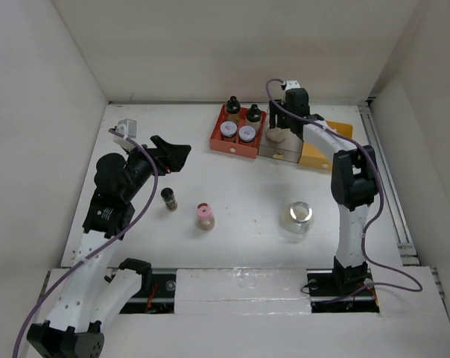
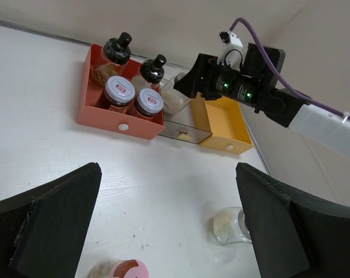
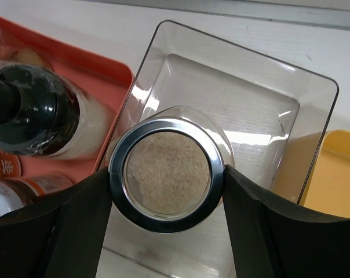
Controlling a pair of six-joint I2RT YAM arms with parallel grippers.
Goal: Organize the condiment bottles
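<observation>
My right gripper (image 3: 166,176) is shut on a clear glass jar (image 3: 163,162) of pale grains, its fingers pressed on both sides of the metal rim, over the clear tray (image 3: 291,98). The red tray (image 1: 236,133) holds two black-capped bottles (image 1: 232,106) and two grey-lidded spice jars (image 1: 229,130). On the table stand a dark slim shaker (image 1: 168,198), a pink-capped bottle (image 1: 204,216) and a second clear glass jar (image 1: 300,215). My left gripper (image 1: 169,153) hangs open above the table's left part, holding nothing.
The yellow tray (image 1: 320,153) sits right of the clear tray (image 1: 281,149), partly under my right arm. White walls enclose the table at the back and on both sides. In the left wrist view, the pink cap (image 2: 126,271) is at the bottom edge.
</observation>
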